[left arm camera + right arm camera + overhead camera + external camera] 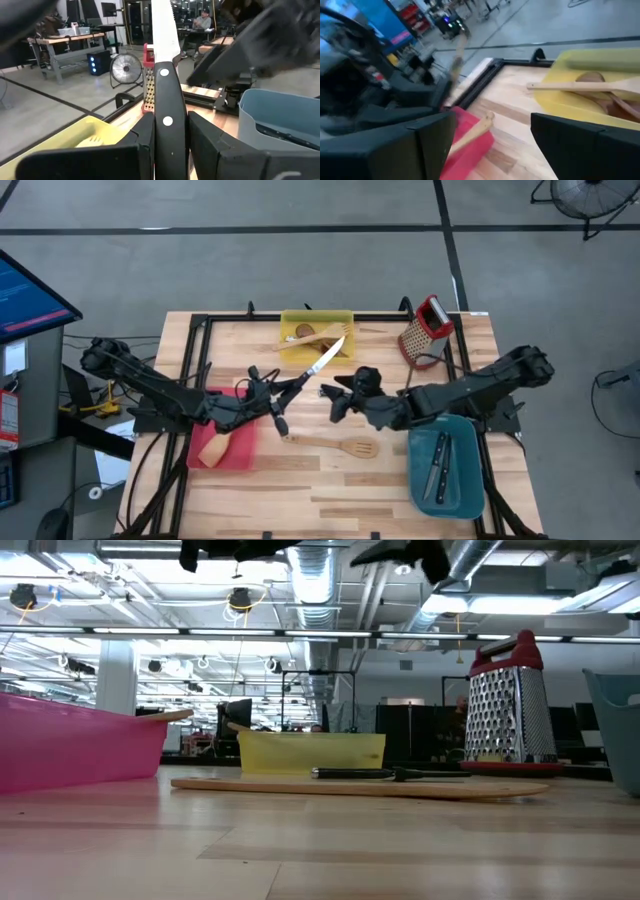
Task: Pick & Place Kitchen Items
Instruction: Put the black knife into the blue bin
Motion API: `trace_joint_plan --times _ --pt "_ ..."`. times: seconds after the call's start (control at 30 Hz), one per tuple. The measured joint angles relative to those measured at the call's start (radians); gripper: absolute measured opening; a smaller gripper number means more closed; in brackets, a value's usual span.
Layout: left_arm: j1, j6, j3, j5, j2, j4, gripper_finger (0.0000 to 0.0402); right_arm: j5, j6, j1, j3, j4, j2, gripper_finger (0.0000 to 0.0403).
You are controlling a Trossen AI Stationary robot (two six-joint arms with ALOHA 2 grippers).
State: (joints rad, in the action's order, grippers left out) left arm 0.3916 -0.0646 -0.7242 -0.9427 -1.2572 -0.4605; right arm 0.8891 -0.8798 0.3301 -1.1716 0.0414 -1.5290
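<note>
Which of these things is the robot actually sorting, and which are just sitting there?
Part of the job:
knife held in the left gripper
slotted turner on the table
spatula in the red bin
knives in the teal bin
utensils in the yellow bin

Just lying about:
box grater

Looking down from the high view, you have the table filling the middle of the frame. At its upper centre sits a bin with a fork and a spoon lying in it. Just to the right, at the upper right of the table, stands the grater. At the left edge lies a second bin holding a spatula. At the lower right a third bin contains two knives. Between the left and right bins, a slotted turner lies flat on the table. Above it, below the upper bin, a knife sits held in the left gripper, and the right gripper is just to its right.
</note>
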Motion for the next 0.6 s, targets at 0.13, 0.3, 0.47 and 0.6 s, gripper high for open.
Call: trace_joint_plan --times 0.13,0.3,0.47,0.6 --pt "0.000 0.000 0.000 0.001 -0.020 -0.018 0.0063 -0.027 0.051 -0.029 0.002 -0.104 -0.064 0.0266" --pt "0.000 -0.004 0.001 -0.002 -0.060 -0.026 0.0063 -0.110 0.143 -0.052 0.004 -0.277 -0.119 0.0266" --pt "-0.002 -0.004 0.001 -0.012 -0.082 -0.030 0.0063 -0.131 0.156 -0.058 0.003 -0.308 -0.134 0.0266" --pt "-0.011 -0.022 0.001 -0.018 -0.082 -0.043 0.0063 -0.130 0.157 -0.070 0.002 -0.323 -0.133 0.0266"
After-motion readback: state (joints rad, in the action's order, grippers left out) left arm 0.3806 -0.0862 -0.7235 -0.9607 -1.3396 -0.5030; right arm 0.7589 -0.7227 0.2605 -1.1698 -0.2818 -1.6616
